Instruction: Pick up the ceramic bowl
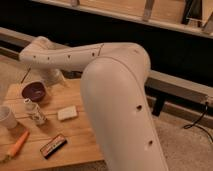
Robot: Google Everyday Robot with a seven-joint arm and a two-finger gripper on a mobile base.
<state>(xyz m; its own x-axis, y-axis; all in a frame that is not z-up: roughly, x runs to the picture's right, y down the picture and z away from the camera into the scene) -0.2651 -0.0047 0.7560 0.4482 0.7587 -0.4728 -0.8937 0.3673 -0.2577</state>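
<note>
**A:** Where is the ceramic bowl [34, 91]?

**B:** It sits at the far left of the desk [75, 134]. It is small, round and shallow, with a glossy maroon-purple glaze, and it stands upright on the wood.

**A:** And the pincer [51, 76]?

**B:** It hangs at the far edge of the desk, just right of the bowl and a little beyond it. Its jaws stand wide and hold nothing. I cannot tell whether it touches the bowl's rim.

**A:** What carries it?

**B:** A thick arm [117, 105] in smooth off-white shell. It rises from the near right, bends at a rounded elbow and tapers leftward to the pincer. Small dark holes dot its casing.

**A:** What is the desk like?

**B:** It is made of pale wooden planks with long straight grain, and it has squared edges.

**A:** What else lies on it?

**B:** A whitish translucent cup [6, 116] stands at the left edge, nearer than the bowl. A small pale bottle [35, 112] with a printed label stands upright just near of the bowl. To its right lies a soft-looking cream block [67, 113], rectangular and flat.

**A:** And nearer still?

**B:** An orange carrot-shaped thing [17, 143] lies slanted at the near left. Beside it to the right lies a dark flat bar [53, 145] in a wrapper with lettering too small to read.

**A:** And beyond the desk?

**B:** A speckled grey floor [182, 147] on the right, with a thin dark cable [198, 119] curling across it.
</note>
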